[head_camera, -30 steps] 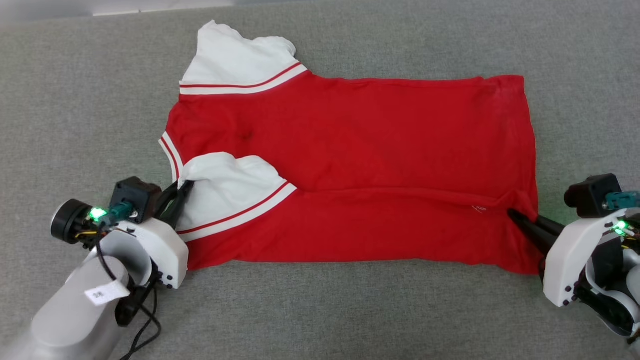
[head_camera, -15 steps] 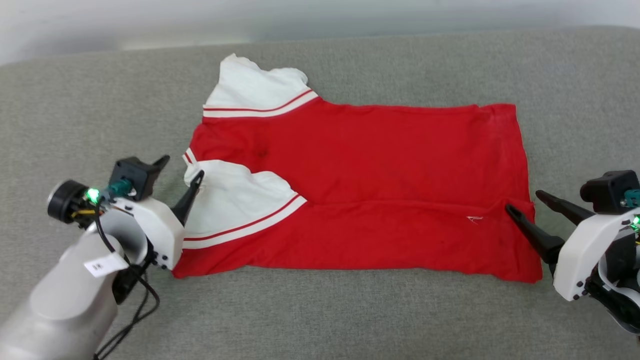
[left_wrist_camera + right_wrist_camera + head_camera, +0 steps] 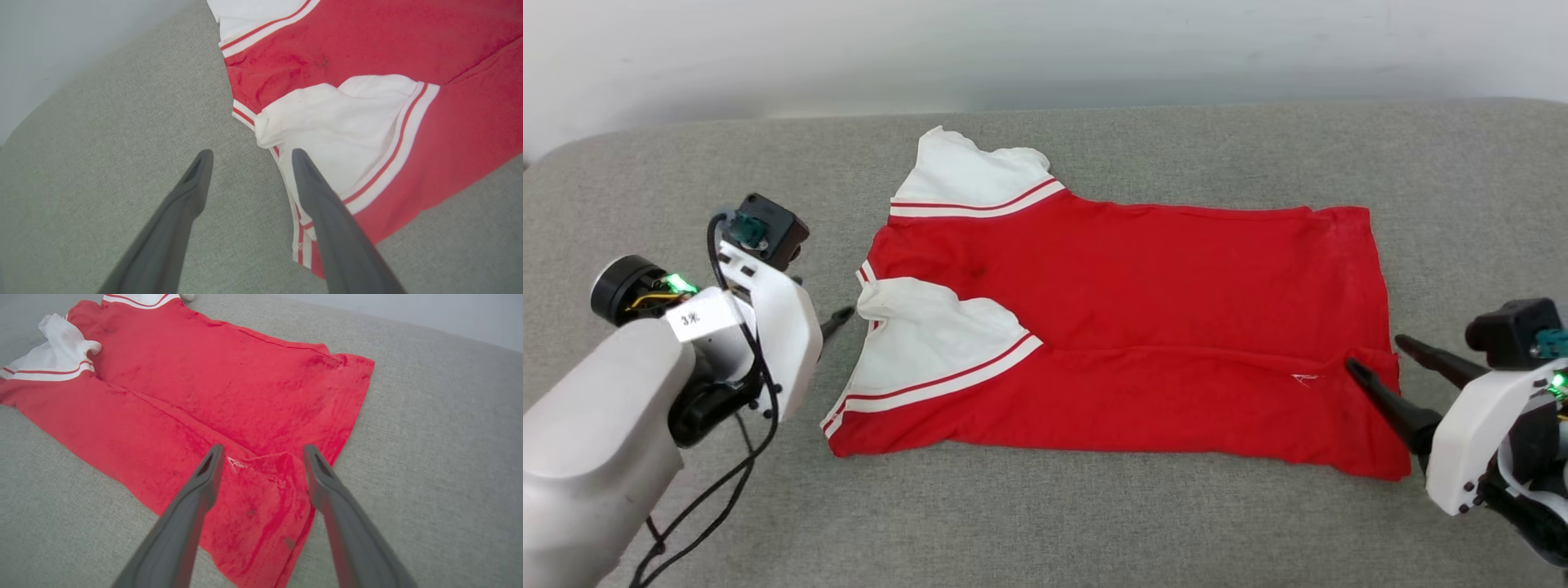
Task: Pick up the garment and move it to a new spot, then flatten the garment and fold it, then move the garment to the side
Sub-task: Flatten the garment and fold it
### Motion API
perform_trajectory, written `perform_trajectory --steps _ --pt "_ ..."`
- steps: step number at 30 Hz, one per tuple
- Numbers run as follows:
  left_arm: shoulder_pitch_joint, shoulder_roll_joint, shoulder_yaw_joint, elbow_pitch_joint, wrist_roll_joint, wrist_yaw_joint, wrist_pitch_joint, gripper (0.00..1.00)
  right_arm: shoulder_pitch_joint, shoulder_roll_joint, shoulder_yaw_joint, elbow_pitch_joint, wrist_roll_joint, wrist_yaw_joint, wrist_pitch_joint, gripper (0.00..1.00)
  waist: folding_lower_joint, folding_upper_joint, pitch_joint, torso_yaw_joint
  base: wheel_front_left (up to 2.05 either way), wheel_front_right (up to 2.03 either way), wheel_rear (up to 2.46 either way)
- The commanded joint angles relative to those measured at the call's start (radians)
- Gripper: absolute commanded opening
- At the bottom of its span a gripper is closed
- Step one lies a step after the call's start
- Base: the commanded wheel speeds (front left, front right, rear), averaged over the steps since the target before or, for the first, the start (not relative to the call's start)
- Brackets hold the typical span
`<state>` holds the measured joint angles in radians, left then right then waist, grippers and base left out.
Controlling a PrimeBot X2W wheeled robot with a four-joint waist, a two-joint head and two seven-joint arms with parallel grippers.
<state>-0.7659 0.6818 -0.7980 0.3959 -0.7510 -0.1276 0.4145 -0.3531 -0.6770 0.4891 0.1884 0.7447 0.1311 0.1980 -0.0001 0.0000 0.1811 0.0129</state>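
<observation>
Garment [image 3: 1127, 327] lies spread on the grey bench [image 3: 1045, 506]: a red T-shirt set sideways, collar end toward the robot's left, hem toward its right. The long edge nearest the robot is folded over onto the body, leaving a straight crease along the garment's length. The near white sleeve [image 3: 923, 335], edged with red-and-white stripes, rests on top of the red cloth, while the far white sleeve [image 3: 968, 175] juts out from the garment's far edge. Plain red cloth faces up, with a small white mark [image 3: 1304, 378] close to the hem.

The left tool [image 3: 252, 153] sits just off the garment's collar end, its fingers [image 3: 184, 212] spread apart and gripping nothing. One finger is over bare bench beside the garment, the other over the striped edge of the near sleeve.

The right tool [image 3: 1374, 351] sits at the garment's hem where the crease ends, fingers [image 3: 192, 514] likewise spread and holding nothing. One finger is above the red cloth, the other just beyond the hem edge.
</observation>
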Motion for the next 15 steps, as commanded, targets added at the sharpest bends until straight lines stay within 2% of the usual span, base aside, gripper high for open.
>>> perform_trajectory --steps 1,4,8,15 --pt "-0.015 0.017 -0.018 -0.016 -0.029 -0.001 0.058 1.00 0.009 0.010 0.005 -0.010 -0.009 -0.001 0.013 1.00 0.0001 0.0000 0.001 -0.005 0.00 0.00 0.00" --pt "-0.024 0.040 -0.055 -0.053 -0.098 -0.001 0.174 1.00 0.008 0.010 0.015 -0.022 -0.009 -0.001 0.037 1.00 0.0001 0.0000 0.006 -0.013 0.00 0.00 0.00" --pt "-0.016 0.060 -0.089 -0.062 -0.172 -0.001 0.277 1.00 -0.010 0.010 0.024 -0.039 -0.012 -0.001 0.064 1.00 0.0001 0.0000 0.022 -0.030 0.00 0.00 0.00" --pt "0.014 0.068 -0.127 -0.017 -0.224 -0.001 0.348 1.00 -0.037 0.012 0.040 -0.054 -0.004 -0.001 0.093 1.00 0.0001 0.0000 0.050 -0.062 0.00 0.00 0.00"
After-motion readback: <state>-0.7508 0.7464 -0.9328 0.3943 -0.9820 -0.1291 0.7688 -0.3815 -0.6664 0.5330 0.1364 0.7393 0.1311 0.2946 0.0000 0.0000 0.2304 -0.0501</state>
